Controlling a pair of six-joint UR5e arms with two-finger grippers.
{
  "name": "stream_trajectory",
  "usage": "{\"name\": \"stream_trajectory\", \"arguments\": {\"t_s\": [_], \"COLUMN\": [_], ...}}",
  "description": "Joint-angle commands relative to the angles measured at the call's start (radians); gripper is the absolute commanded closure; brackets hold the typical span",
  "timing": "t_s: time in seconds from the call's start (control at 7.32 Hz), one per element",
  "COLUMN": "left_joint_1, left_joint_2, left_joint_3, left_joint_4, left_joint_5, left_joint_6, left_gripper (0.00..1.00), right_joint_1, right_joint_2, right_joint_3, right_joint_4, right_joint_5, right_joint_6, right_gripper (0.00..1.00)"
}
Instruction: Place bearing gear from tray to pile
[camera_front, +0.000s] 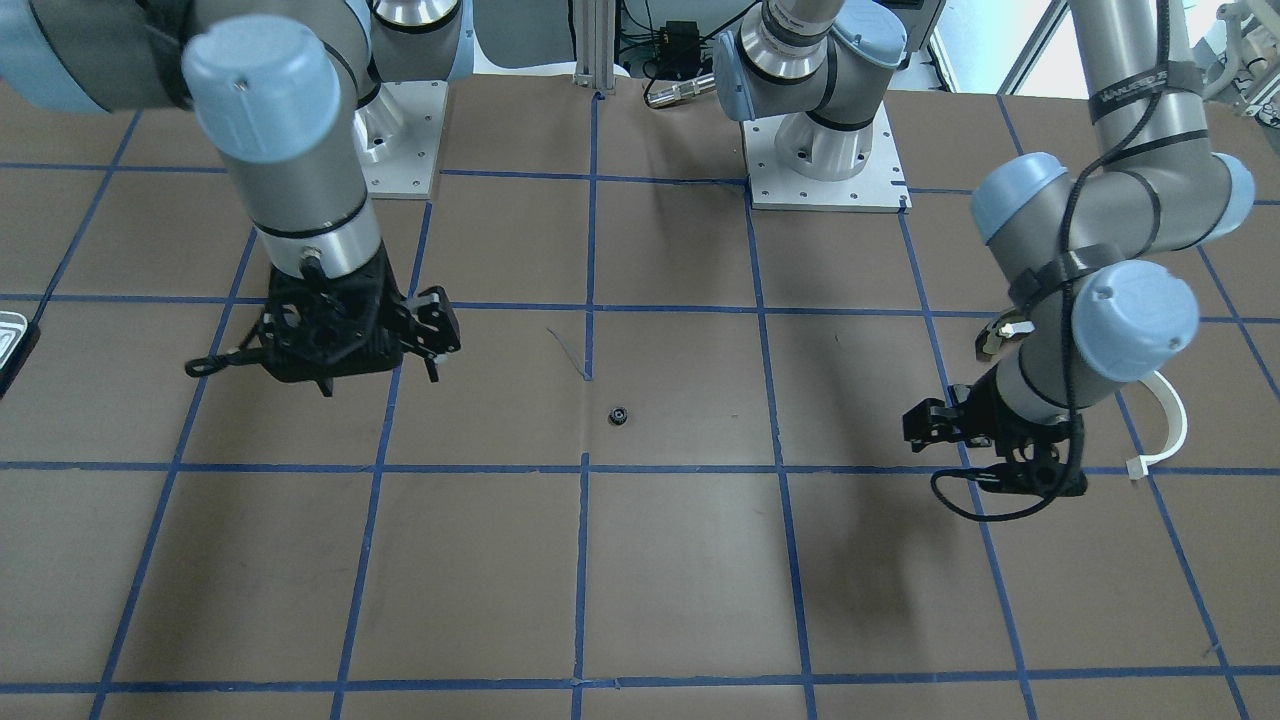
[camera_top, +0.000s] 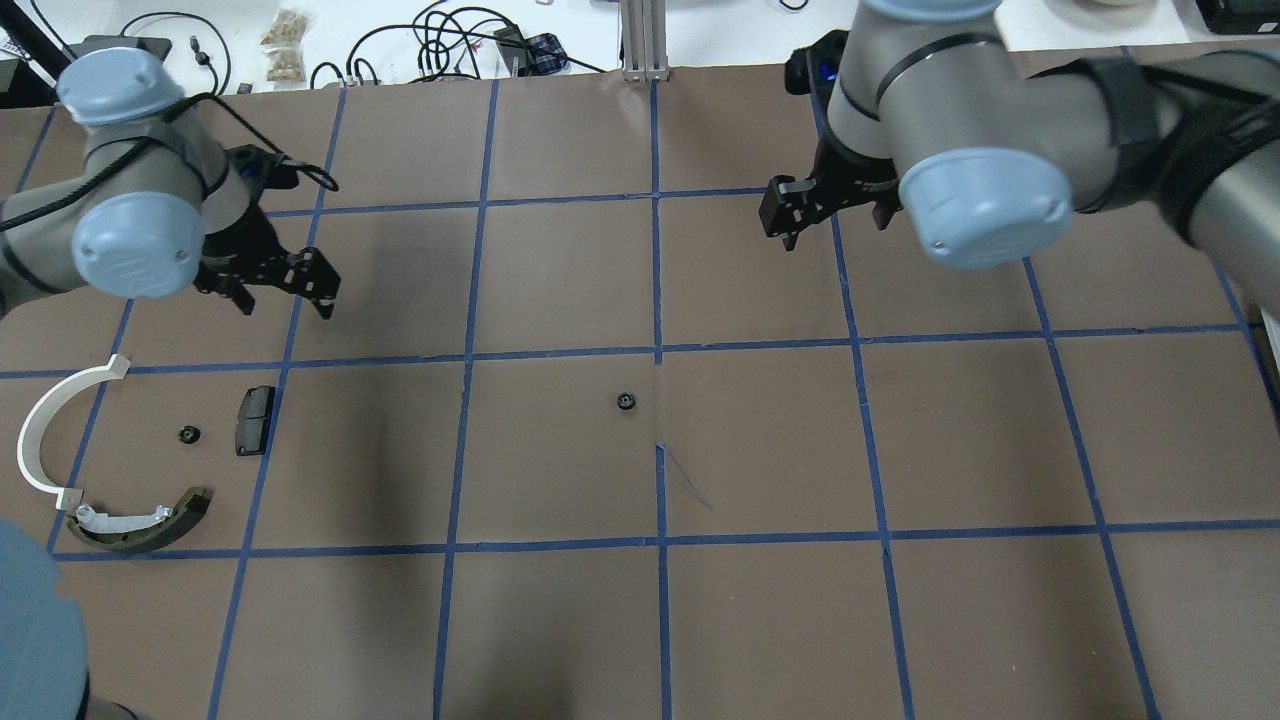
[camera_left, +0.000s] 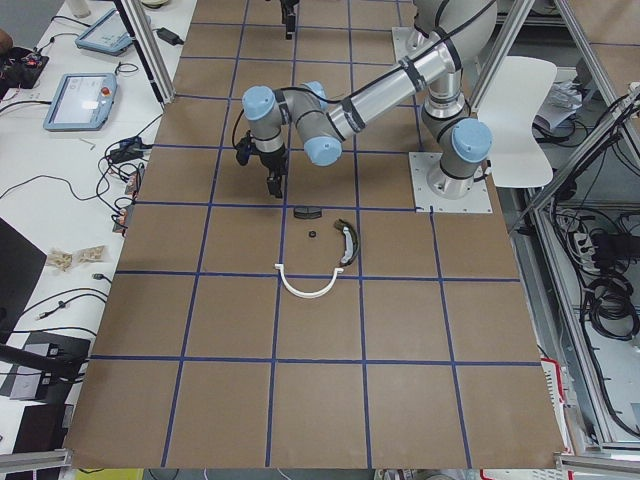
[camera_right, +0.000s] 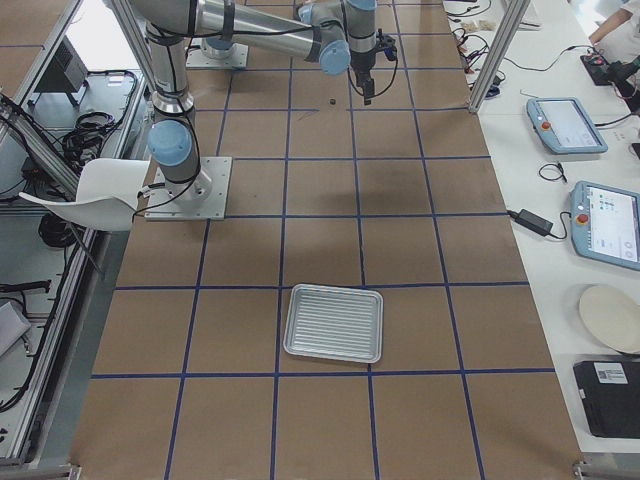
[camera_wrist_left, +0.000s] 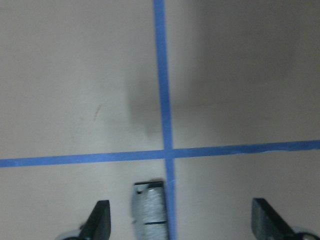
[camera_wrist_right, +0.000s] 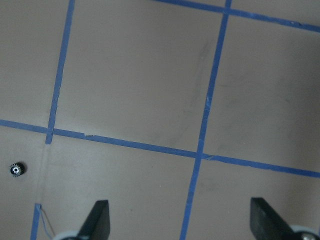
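Note:
A small black bearing gear (camera_top: 626, 402) lies alone on the brown table near its middle; it also shows in the right wrist view (camera_wrist_right: 16, 170). A second small gear (camera_top: 187, 434) lies in the pile, among the white half-ring arc (camera_top: 45, 430), the black pad (camera_top: 254, 420) and the olive brake shoe (camera_top: 140, 520). The tray (camera_right: 333, 322) looks empty. My left gripper (camera_top: 287, 303) is open and empty, just beyond the pad (camera_wrist_left: 149, 210). My right gripper (camera_top: 836, 230) is open and empty, beyond and to the right of the middle gear.
The table is brown paper with a grid of blue tape lines (camera_top: 658, 350). The arms' base plates (camera_front: 825, 180) stand at the robot's side. Cables and small items (camera_top: 450, 45) lie past the far edge.

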Motion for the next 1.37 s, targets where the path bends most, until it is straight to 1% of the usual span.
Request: {"name": "stream_trajectory", "arguments": {"t_s": [0.0, 0.14, 0.27, 0.41, 0.55, 0.68, 0.82, 1.09, 1.23], "left_joint_1": [-0.252, -0.33, -0.367, -0.406, -0.452, -0.472, -0.489, -0.504, -0.509], "left_joint_2": [-0.018, -0.026, -0.038, -0.046, -0.054, -0.067, -0.08, -0.09, -0.097], "left_joint_3": [0.005, -0.008, -0.028, -0.057, -0.112, -0.174, -0.204, -0.203, -0.203], "left_joint_4": [0.019, 0.076, 0.117, 0.169, 0.259, 0.368, 0.393, 0.398, 0.412], "left_joint_5": [-0.015, -0.015, -0.036, -0.066, -0.064, -0.07, -0.084, -0.1, -0.107], "left_joint_6": [-0.205, -0.273, -0.278, -0.281, -0.292, -0.312, -0.313, -0.313, -0.315], "left_gripper": [0.0, 0.0, 0.0, 0.0, 0.0, 0.0, 0.0, 0.0, 0.03], "right_joint_1": [-0.032, -0.026, -0.033, -0.027, -0.035, -0.036, -0.043, -0.05, -0.055], "right_joint_2": [-0.135, -0.181, -0.192, -0.192, -0.186, -0.187, -0.19, -0.192, -0.189], "right_joint_3": [-0.074, -0.063, -0.057, -0.057, -0.057, -0.057, -0.057, -0.055, -0.054], "right_joint_4": [0.242, 0.243, 0.246, 0.258, 0.248, 0.255, 0.254, 0.255, 0.254], "right_joint_5": [-0.006, -0.009, -0.012, -0.038, -0.031, -0.032, -0.035, -0.02, 0.009], "right_joint_6": [0.004, 0.059, 0.159, 0.162, 0.16, 0.141, 0.092, 0.096, 0.091], "right_gripper": [0.0, 0.0, 0.0, 0.0, 0.0, 0.0, 0.0, 0.0, 0.0]}}
